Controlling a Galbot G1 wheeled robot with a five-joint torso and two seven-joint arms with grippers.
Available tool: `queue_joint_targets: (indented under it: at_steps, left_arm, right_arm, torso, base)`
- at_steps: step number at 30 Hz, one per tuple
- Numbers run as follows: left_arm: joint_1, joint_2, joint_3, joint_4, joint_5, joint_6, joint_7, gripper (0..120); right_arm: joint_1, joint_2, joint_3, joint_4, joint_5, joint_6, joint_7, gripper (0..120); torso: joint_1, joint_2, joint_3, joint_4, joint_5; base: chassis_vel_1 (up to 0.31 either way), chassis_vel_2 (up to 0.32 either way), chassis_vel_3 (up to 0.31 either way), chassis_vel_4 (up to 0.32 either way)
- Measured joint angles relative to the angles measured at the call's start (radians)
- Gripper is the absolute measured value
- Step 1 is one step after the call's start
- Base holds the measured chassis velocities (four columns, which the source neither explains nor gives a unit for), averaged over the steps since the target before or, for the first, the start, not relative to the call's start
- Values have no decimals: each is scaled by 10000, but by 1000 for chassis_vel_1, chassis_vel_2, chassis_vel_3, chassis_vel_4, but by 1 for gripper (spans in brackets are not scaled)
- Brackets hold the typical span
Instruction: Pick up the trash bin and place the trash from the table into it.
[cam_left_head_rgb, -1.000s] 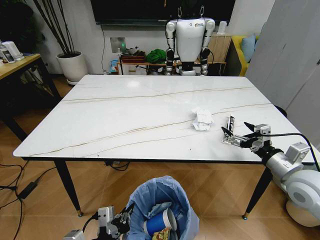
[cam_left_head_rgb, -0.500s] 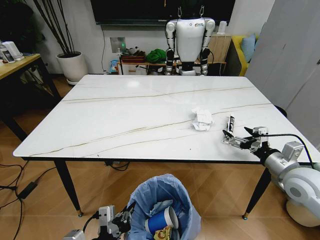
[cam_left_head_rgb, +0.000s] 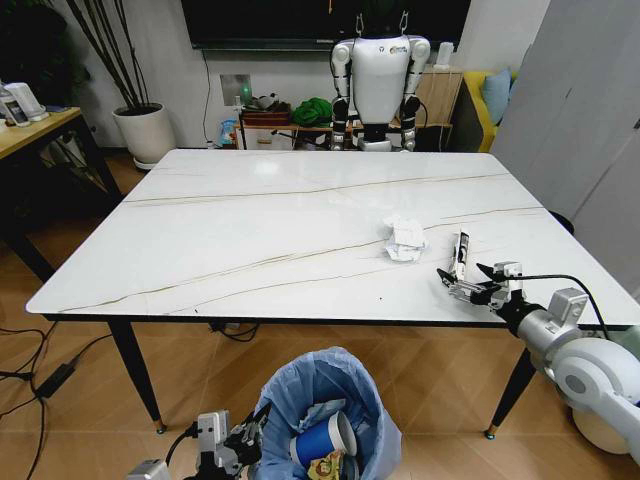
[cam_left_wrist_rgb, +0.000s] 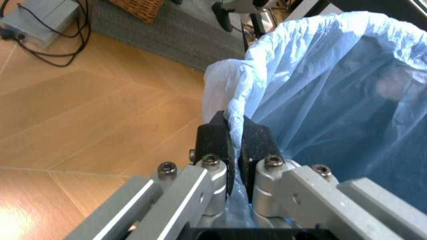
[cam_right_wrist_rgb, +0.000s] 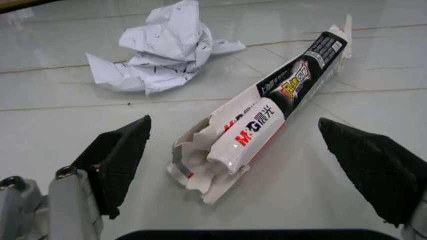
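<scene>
On the table (cam_left_head_rgb: 250, 230), right gripper (cam_right_wrist_rgb: 247, 165) has crept closer, fingers spread around torn packaging (cam_right_wrist_rgb: 267, 120); left gripper (cam_left_wrist_rgb: 233, 142) pinches the trash bin (cam_left_head_rgb: 325, 415).

— Where's the left pincer (cam_left_wrist_rgb: 235, 145)?
— Low by the floor, fingers pressed together.
— And the right pincer (cam_left_head_rgb: 467, 281)?
— Arm reaching forward from the right side, fingers (cam_right_wrist_rgb: 120, 155) spread wide, held low.

White marble-look table (cam_left_head_rgb: 250, 230): crumpled paper wad (cam_left_head_rgb: 405, 238) right of centre; torn glue-stick package (cam_left_head_rgb: 460, 255) just right of it.
</scene>
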Motion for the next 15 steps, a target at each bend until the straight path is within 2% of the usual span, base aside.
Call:
queue_joint_targets:
  at_steps: [2,6,11,15]
  left_arm:
    - [-5,-2,0,0,0,0,1,0]
    - [-43,-1,1,18,-3,-3,3,0]
    - [-74,0,4,49,-22,-3,3,0]
    - [-117,21,5,86,-45,-3,3,0]
  right_arm:
    - [16,-1,-35,-42,4,16,-55,89]
    - [76,-2,-136,-245,14,127,-221,69]
    - [86,-11,-144,-357,12,195,-309,57]
    - [122,-47,-145,-435,12,282,-393,41]
  torso:
    - [0,0,0,0,0]
    - [0,0,0,1,0]
    - [0,0,0,0,1]
    - [0,0,0,1,0]
  base:
    - [0,0,0,0]
    - [0,0,0,0]
    - [0,0,0,0]
    - [0,0,0,0]
